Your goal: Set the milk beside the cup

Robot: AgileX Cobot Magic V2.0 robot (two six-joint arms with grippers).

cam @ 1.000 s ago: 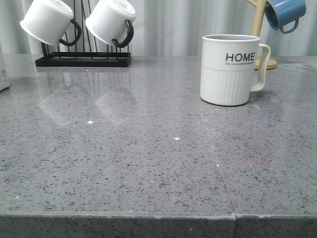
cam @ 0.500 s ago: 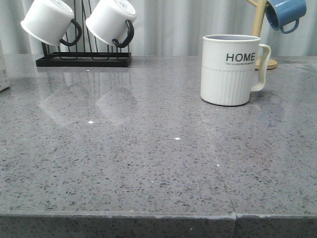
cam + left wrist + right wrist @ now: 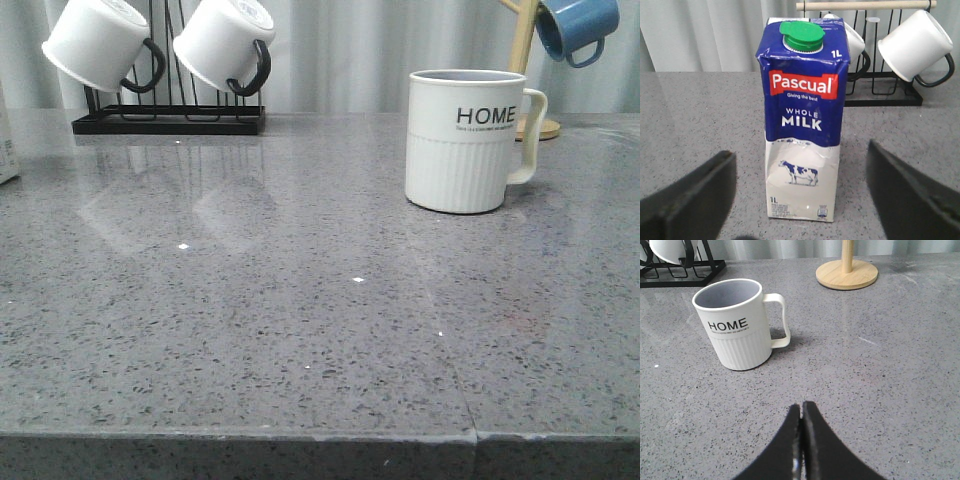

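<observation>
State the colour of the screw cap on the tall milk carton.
Green; the round plastic screw cap shows best in the left wrist view.

You've got even, soft, bright light in all three views, no harsh shadows. Front view: the polished countertop point(image 3: 300, 300) shows glare at upper left, mirroring the hanging white mugs point(image 3: 160, 45); sparkle specks at centre. Right wrist view: the cup point(image 3: 737, 322) drops a faint shadow under its handle, and the right gripper point(image 3: 801, 440) at the bottom is soft. Left wrist view: the milk point(image 3: 802, 117) is sharp, and the left gripper's fingers point(image 3: 687, 197) are blurred in the lower corners.
</observation>
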